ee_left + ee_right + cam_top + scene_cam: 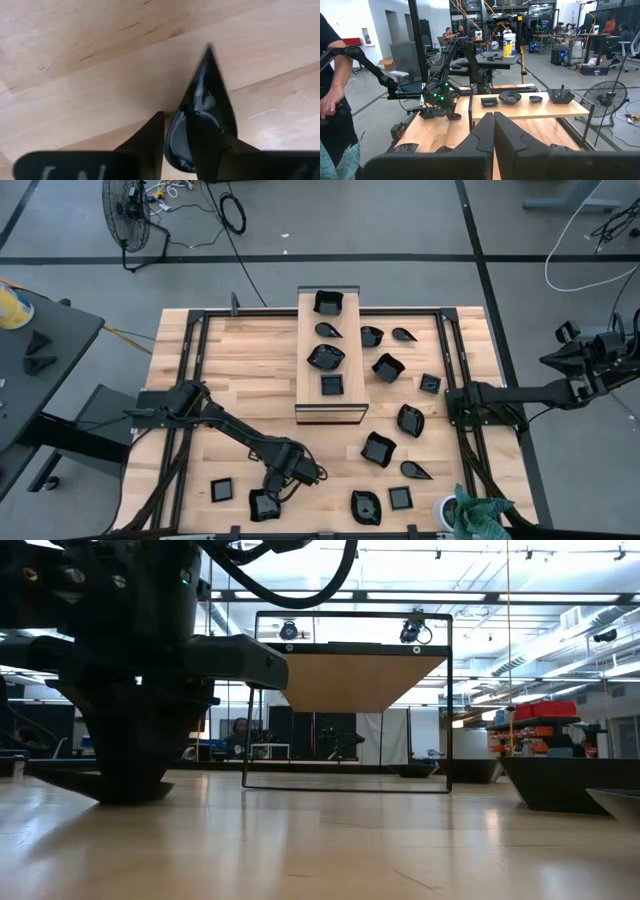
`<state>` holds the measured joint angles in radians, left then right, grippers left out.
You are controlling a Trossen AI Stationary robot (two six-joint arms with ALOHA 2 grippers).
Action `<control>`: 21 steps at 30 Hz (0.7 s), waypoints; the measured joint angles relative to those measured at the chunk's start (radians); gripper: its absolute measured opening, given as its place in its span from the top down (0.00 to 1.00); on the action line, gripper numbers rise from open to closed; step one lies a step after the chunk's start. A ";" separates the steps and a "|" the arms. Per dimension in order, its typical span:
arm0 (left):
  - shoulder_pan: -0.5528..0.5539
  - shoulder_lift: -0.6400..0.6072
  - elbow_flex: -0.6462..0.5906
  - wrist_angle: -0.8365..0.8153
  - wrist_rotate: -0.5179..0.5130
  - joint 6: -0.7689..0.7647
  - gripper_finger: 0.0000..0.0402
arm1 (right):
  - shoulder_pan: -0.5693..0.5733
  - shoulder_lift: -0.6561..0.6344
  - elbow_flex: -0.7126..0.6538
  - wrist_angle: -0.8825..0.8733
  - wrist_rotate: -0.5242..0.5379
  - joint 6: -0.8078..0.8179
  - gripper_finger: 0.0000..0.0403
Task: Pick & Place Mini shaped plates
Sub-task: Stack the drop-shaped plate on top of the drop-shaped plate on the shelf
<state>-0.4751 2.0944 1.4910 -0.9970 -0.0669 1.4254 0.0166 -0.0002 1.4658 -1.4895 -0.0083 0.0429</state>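
Several glossy black mini shaped plates lie on the wooden table (240, 370). One square-cornered plate (263, 504) (210, 90) lies near the front edge, left of the middle. My left gripper (272, 488) (175, 120) points down at it, closing on its rim. A square plate (222, 490) lies just to its left. My right gripper (493, 131) is shut, holds nothing and is raised off the table's right edge (590, 360). My left gripper comes from above, pointing down, and has the plate's rim (176, 140) between its two fingers, beside a pointed corner (208, 52). One finger (205, 145) stands over the plate's hollow, the other (150, 145) outside it. The plate rests on the table.
A long raised wooden board (330, 408) at the middle back carries several plates. More plates (378, 450) are scattered over the right half and the front (366, 506). A white cup and a green plant (480, 515) sit at the front right. A person (335, 90) stands beyond the table.
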 joint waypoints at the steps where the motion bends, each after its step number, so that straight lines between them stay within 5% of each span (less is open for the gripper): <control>1: 0.000 0.000 0.000 0.000 0.000 0.000 0.81 | 0.000 0.000 0.000 0.000 0.000 0.000 0.97; 21: 0.000 0.000 0.000 -0.002 0.000 0.000 0.97 | 0.000 0.000 0.000 0.000 0.000 0.000 0.97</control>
<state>-0.4751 2.0941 1.4914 -0.9985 -0.0673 1.4254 0.0166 -0.0002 1.4658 -1.4893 -0.0086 0.0429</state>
